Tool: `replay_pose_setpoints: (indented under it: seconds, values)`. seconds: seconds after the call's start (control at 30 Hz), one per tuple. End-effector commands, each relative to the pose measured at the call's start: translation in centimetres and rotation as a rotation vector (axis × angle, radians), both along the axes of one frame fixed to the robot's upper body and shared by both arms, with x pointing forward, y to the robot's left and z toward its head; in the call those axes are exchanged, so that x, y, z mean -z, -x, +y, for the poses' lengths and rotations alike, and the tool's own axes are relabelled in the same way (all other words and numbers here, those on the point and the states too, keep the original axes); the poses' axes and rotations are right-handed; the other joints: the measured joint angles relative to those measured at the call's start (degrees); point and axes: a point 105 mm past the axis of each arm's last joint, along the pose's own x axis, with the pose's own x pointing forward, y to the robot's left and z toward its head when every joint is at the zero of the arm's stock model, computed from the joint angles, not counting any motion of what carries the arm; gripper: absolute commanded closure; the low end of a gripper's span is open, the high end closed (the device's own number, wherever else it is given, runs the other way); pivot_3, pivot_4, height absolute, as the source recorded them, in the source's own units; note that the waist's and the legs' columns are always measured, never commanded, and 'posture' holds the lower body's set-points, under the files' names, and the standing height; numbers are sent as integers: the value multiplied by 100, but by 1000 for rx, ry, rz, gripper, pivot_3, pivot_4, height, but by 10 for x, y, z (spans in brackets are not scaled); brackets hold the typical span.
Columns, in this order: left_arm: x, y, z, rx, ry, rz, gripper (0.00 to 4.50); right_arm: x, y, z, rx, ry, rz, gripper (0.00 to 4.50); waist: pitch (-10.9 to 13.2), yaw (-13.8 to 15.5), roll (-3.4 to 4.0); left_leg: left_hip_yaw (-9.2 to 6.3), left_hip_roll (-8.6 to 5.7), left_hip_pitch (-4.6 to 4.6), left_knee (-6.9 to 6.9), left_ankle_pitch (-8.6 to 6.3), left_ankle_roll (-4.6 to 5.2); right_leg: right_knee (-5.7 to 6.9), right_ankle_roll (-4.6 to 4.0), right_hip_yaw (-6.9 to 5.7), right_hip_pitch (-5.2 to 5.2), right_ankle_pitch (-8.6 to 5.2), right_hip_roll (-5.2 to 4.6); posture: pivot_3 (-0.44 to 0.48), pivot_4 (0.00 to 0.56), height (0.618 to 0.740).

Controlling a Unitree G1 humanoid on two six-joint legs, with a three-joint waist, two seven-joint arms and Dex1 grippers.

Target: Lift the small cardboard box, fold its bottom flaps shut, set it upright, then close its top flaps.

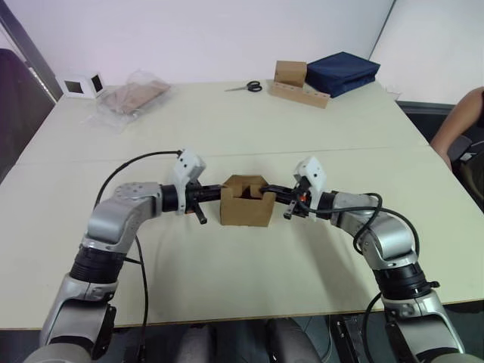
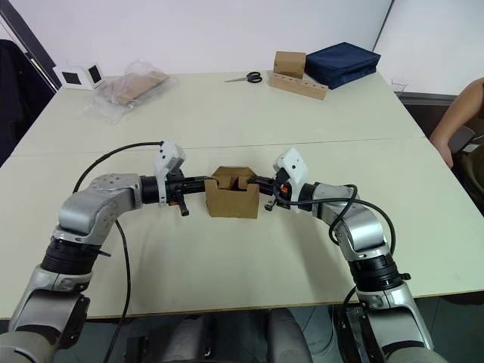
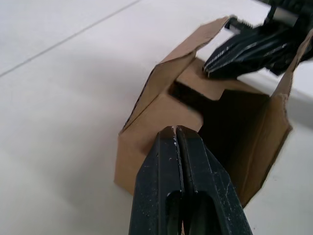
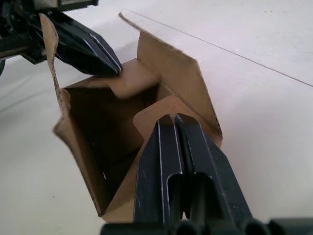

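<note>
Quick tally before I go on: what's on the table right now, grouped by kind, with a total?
Cardboard items: 3 - small cardboard box, smaller brown cube, holed cardboard strip
White cube with black squares: 1
Scissors: 1
Clear plastic bag of brown material: 1
Dark blue folded fabric bag: 1
Total: 7

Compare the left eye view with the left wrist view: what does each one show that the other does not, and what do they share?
Left eye view alone: the wider table with scissors, a dark blue bag, a plastic bag, a white cube, a smaller brown cube on a holed strip, and a person's arm.

Left wrist view alone: a close look down into the small cardboard box, where two notched flaps are folded inward.

Both: the box, with the shut left gripper and the right gripper pressing its flaps from opposite sides.
</note>
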Motion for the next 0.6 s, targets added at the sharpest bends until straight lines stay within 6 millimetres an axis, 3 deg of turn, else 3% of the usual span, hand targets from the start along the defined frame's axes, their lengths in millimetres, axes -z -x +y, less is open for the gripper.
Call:
replay_pose_setpoints:
  seconds: [0.03, 0.6]
  values:
    - [9, -2, 1, -12, -54, -5, 4470, 6, -2, -2, 8, 36, 6, 4500, -5, 0, -1, 0, 0, 3, 0, 0, 0, 0, 0, 0, 4, 0, 0, 0, 150, 740]
    - [13, -3, 1, -20, -67, -4, 4470, 15, 0, -2, 6, 73, 17, 4500, -26, 5, 0, 0, 0, 17, 0, 0, 1, 0, 0, 0, 19, 0, 0, 0, 150, 740]
